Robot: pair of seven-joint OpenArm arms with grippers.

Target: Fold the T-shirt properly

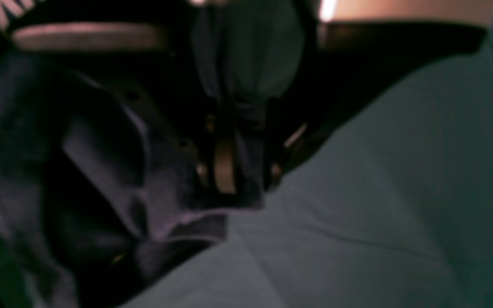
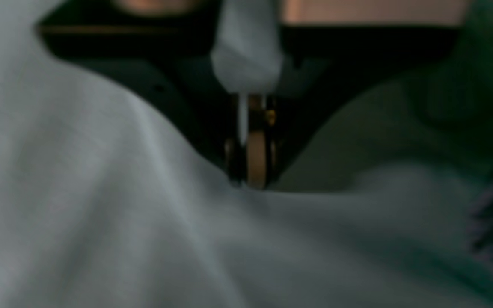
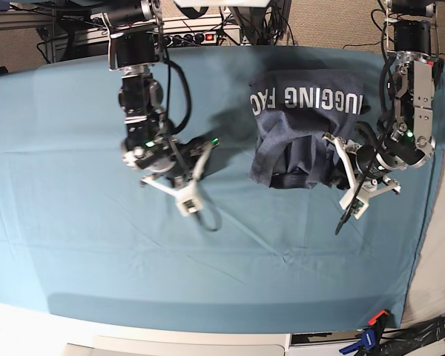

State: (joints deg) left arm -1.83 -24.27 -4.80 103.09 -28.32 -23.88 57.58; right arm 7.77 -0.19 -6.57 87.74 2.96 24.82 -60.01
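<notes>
The blue-grey T-shirt (image 3: 304, 126) lies bunched at the table's far right, its white lettering (image 3: 305, 99) along the far edge. My left gripper (image 3: 344, 172) is at the shirt's near right edge. In the left wrist view its fingertips (image 1: 225, 169) stand a little apart, and dark shirt fabric (image 1: 101, 171) is heaped right at them and to their left. My right gripper (image 3: 195, 185) is well left of the shirt, low over the teal table cloth (image 3: 74, 222). In the right wrist view its fingertips (image 2: 255, 167) are nearly together and clear of the cloth (image 2: 101, 192). That view is too blurred to show a gap.
The teal cloth covers the whole table and is wrinkled near the front (image 3: 282, 256). Cables and a power strip (image 3: 185, 35) run behind the far edge. A clamp (image 3: 371, 334) grips the front right corner.
</notes>
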